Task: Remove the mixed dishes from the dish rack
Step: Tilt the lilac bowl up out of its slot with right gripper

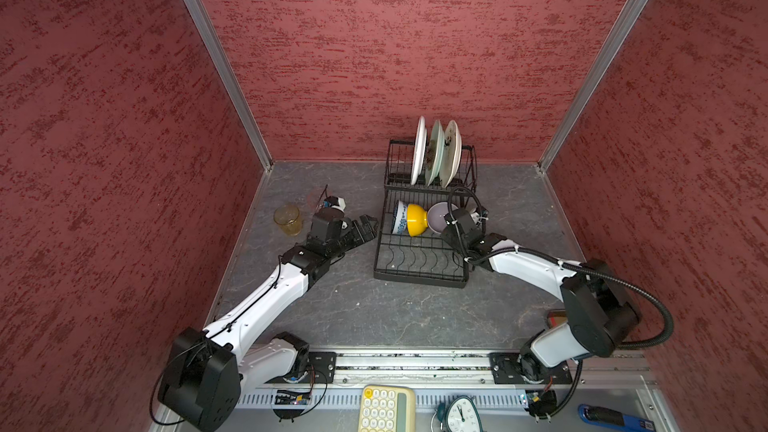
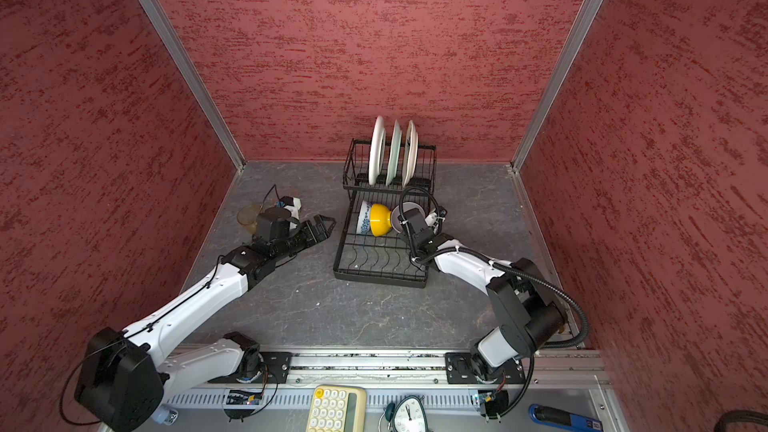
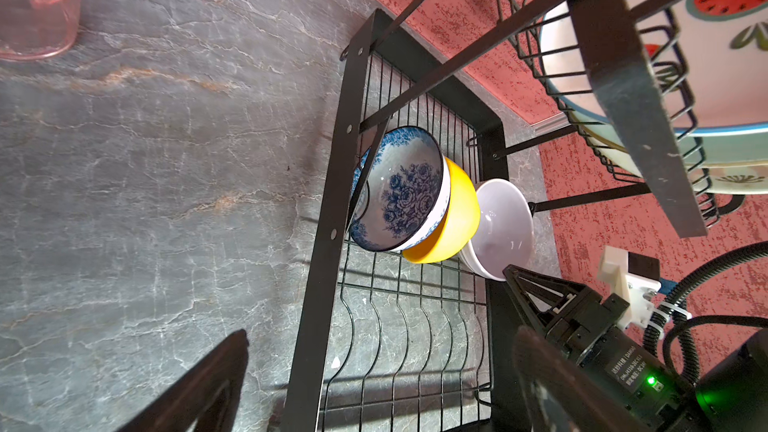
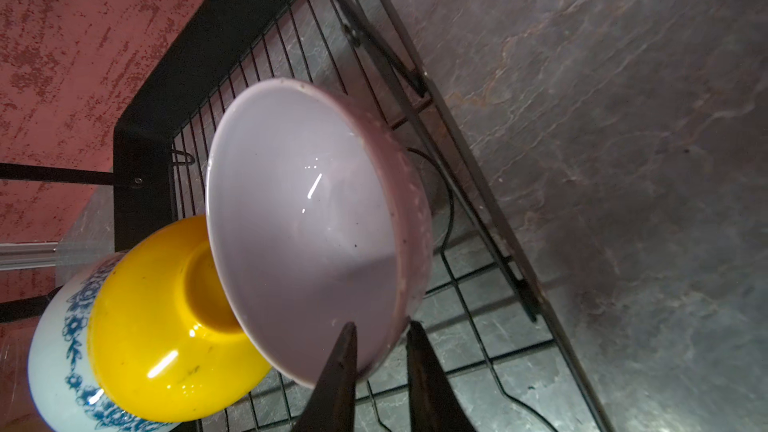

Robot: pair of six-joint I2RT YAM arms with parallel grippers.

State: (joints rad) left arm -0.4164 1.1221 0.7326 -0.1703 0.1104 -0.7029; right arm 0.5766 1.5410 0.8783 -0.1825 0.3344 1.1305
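Motor label (image 3: 622,367): "DAMIAO", "DM-J4310-2EC"; clock (image 1: 462,414) numerals too small

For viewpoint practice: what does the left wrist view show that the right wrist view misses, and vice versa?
Left wrist only: the watermelon plate and the floral inside of the blue-white bowl. Right wrist only: the foot of the yellow bowl, the right claw straddling the rim of the lavender bowl. Both: three bowls on the dish rack.

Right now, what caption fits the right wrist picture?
Right gripper straddles the rim of the lavender bowl, beside the yellow bowl.
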